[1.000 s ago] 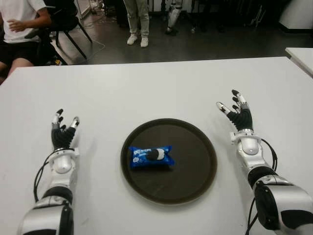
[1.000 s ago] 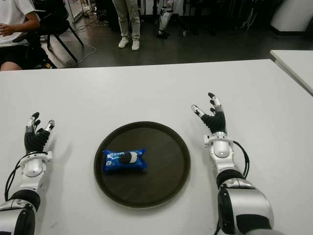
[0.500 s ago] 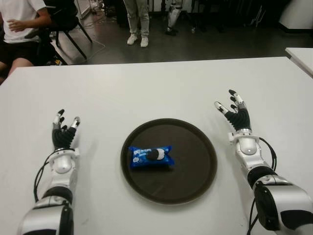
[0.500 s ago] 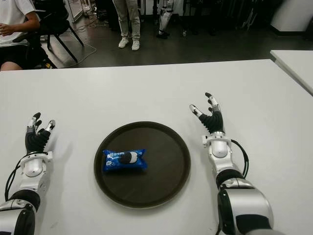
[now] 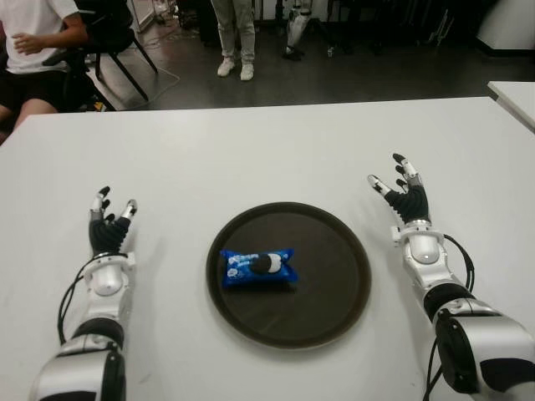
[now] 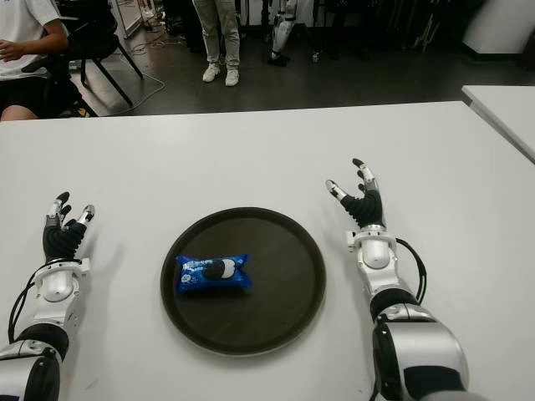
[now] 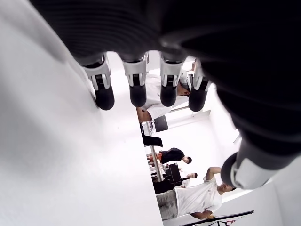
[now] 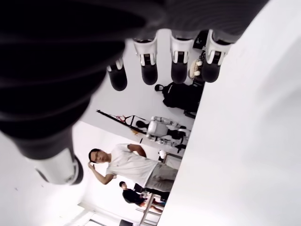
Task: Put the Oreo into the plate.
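The Oreo [image 5: 258,268], a blue wrapped packet, lies flat inside the plate [image 5: 334,292], left of the plate's centre, its long side running left to right. The plate is a dark round dish set on the white counter [image 5: 251,150], roughly midway between the two arms. Nothing touches the packet.

The left robot hand [image 5: 109,225] shows to the left of the plate, well apart from it, fingers extended and spread, holding nothing. The left wrist view confirms this: four fingertips [image 7: 137,94] stand straight and separate, with nothing between them and the thumb.

The right robot hand [image 5: 403,196] shows to the right of the plate, just beyond its rim and slightly farther up the counter, palm angled inward, fingers splayed, holding nothing. The right wrist view shows the fingertips [image 8: 148,73] likewise straight and apart, with empty space in front of them.

Compared with the frame one second ago, the Oreo and the plate have not shifted. The left robot hand holds the same place and pose. The right robot hand differs only slightly: it sits a little lower and nearer the plate's side than one second ago, and marginally farther right than half a second ago; its fingers remain spread.

Beyond the far counter edge, a seated person [image 5: 33,42] is at the upper left, and a standing person's legs [image 5: 234,38] are visible on the dark floor.
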`<state>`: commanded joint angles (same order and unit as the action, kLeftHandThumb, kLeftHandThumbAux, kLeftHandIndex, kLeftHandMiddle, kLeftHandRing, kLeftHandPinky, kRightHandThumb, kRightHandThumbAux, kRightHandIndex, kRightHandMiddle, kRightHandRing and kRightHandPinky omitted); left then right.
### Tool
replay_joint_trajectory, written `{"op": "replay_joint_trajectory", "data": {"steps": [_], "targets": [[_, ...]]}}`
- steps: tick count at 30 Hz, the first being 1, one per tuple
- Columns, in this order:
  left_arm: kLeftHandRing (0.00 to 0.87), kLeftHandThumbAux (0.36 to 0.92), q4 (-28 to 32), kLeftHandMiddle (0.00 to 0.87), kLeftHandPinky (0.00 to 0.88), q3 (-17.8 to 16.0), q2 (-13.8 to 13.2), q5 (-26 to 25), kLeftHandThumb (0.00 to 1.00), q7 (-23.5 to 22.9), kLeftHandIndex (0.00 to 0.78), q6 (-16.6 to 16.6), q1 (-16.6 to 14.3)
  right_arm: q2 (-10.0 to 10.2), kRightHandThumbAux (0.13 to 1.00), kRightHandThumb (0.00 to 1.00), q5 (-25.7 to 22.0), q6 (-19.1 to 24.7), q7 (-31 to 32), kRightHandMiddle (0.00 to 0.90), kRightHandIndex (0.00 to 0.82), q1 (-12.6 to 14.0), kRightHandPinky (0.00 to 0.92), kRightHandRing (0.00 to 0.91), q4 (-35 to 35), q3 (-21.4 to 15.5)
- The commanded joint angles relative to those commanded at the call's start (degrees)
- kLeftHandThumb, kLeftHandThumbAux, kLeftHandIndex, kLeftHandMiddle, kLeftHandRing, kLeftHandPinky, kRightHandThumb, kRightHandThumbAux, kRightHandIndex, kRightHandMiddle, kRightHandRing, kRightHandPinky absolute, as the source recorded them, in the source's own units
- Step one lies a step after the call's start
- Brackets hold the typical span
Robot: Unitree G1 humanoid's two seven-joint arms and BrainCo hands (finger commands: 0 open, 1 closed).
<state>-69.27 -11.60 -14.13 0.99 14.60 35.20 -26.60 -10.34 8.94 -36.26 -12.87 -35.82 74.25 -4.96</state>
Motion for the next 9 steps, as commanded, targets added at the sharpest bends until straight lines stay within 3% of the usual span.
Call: {"op": "replay_joint_trajectory", "data": {"steps": [9], "targets": [[0.0, 0.6, 0.0, 0.033, 0.0, 0.0, 0.2, 0.1, 0.266, 0.4, 0.015, -0.2, 0.1, -0.1, 0.587, 0.308, 0.3, -0.2, -0.7, 0.0, 0.0, 0.1, 0.0, 0.0, 0.0, 0.7]]}}
